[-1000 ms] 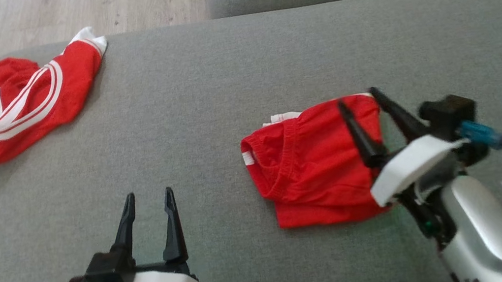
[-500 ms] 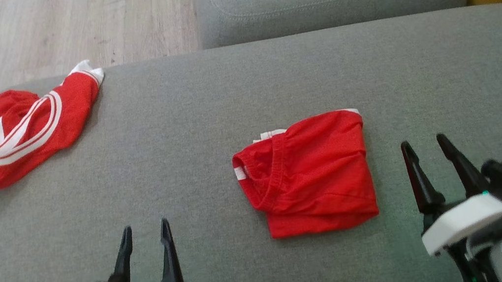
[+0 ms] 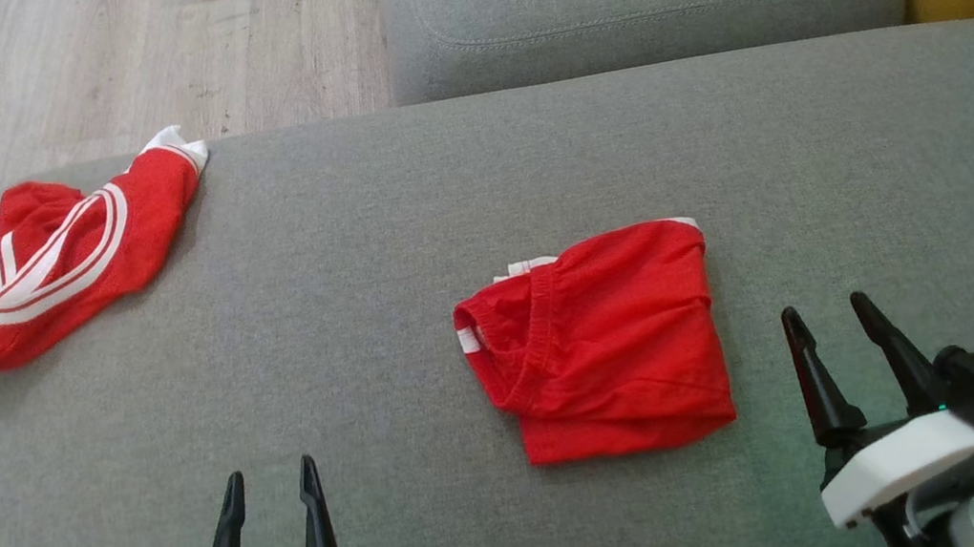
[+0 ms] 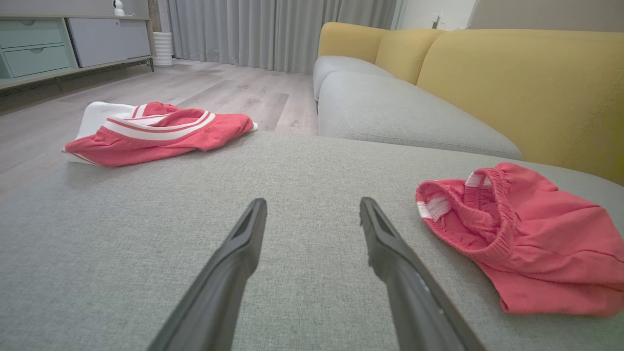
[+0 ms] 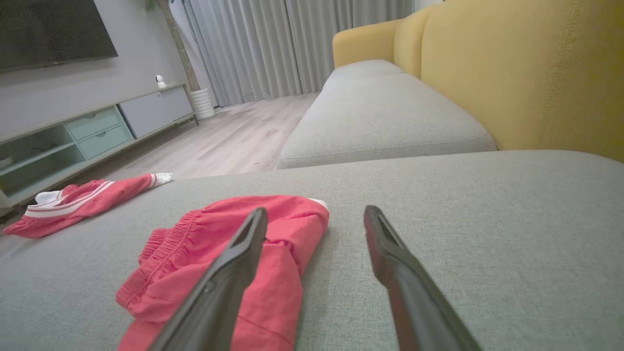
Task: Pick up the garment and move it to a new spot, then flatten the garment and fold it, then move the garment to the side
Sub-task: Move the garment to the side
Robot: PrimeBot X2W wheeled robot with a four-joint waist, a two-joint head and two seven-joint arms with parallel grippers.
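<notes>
1. Since a second ago my right gripper [image 3: 822, 307] has pulled back off the folded garment [image 3: 604, 343] and now sits clear of it, toward 4 o'clock from the cloth. The head camera has also tipped, so the whole picture has shifted. The garment itself has not moved on the cushion.
2. The left gripper [image 3: 270, 470] waits at 7 o'clock in the head view, over bare grey cushion [image 3: 360, 331]. Both sets of jaws stand apart and hold nothing.
3. The garment, red shorts with an elastic waistband, lies in a compact rectangle just right of the cushion's middle. Its waistband faces 9 o'clock, and it sits at 10 o'clock from the right gripper.
4. A second red-and-white striped garment [image 3: 51, 266] lies crumpled at 10 o'clock, at the cushion's far corner and well apart.
5. My read is that the fold is done and the step in hand is moving the garment to the side.
6. That calls for a pinch that catches every layer, probably at the near edge or with one gripper on each side. A loose grip would let the fold fall open when I lift or slide it.
</notes>
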